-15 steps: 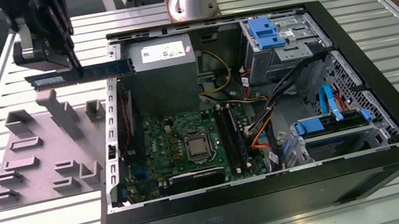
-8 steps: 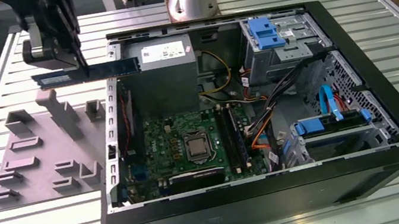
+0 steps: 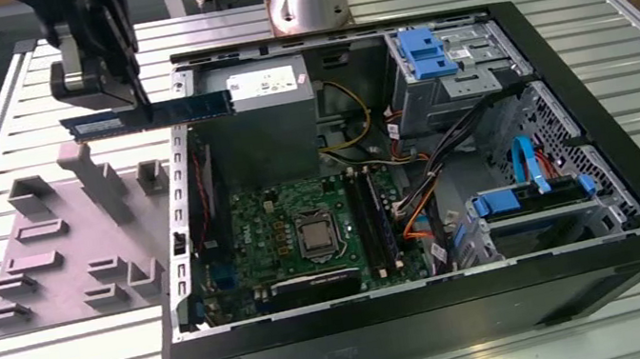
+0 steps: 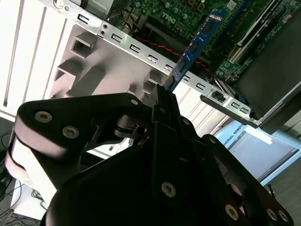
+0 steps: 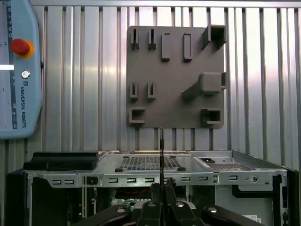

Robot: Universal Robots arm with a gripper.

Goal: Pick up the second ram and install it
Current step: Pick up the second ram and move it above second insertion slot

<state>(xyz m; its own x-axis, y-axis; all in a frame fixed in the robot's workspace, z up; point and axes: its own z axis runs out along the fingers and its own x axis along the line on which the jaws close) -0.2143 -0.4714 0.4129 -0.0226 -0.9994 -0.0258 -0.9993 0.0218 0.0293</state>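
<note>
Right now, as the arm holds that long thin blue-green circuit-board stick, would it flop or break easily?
Probably stiff: the blue-green circuit-board stick juts level either side of the black gripper without sagging. Likely light, since one narrow pinch carries it. Possibly fragile: edge-on in the first wrist view it looks very thin.

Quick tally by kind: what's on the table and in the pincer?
RAM stick, held in the pincer: 1
Grey fixture plate: 1
Open computer case: 1
Teach pendant: 1
Total: 4
</note>
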